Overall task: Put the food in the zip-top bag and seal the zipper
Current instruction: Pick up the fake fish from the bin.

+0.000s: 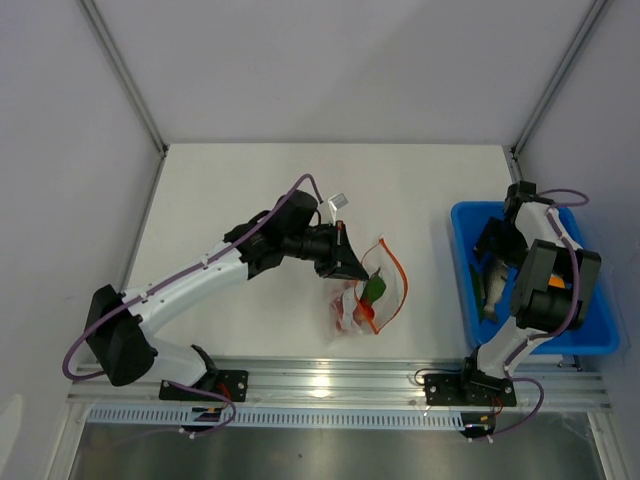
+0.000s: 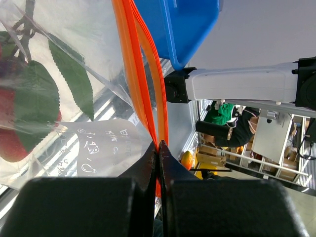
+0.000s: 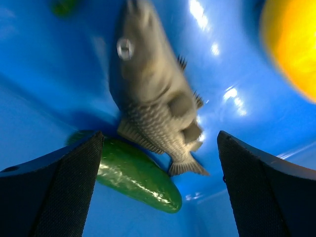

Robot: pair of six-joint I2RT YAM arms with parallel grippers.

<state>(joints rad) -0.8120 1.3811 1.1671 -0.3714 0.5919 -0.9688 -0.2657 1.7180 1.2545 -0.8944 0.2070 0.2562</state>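
The clear zip-top bag [image 1: 362, 300] lies near the table's front middle, with the red fruit and its green leaves inside. In the left wrist view the fruit [image 2: 12, 138] and a leaf [image 2: 74, 76] show through the plastic. My left gripper [image 1: 353, 262] is shut on the orange zipper strip [image 2: 148, 94] at the bag's mouth, pinched between the fingertips [image 2: 159, 146]. My right gripper [image 3: 160, 138] is open inside the blue bin [image 1: 590, 335], over a long green pepper [image 3: 140, 177]. A yellow-orange pepper [image 3: 291, 47] lies further off in the bin.
A grey toy fish [image 3: 155, 94] lies in the bin beside the green pepper, between my right fingers; it also shows in the top view [image 1: 493, 288]. The blue bin [image 2: 182, 24] stands at the table's right. A metal rail [image 1: 330, 380] runs along the front edge.
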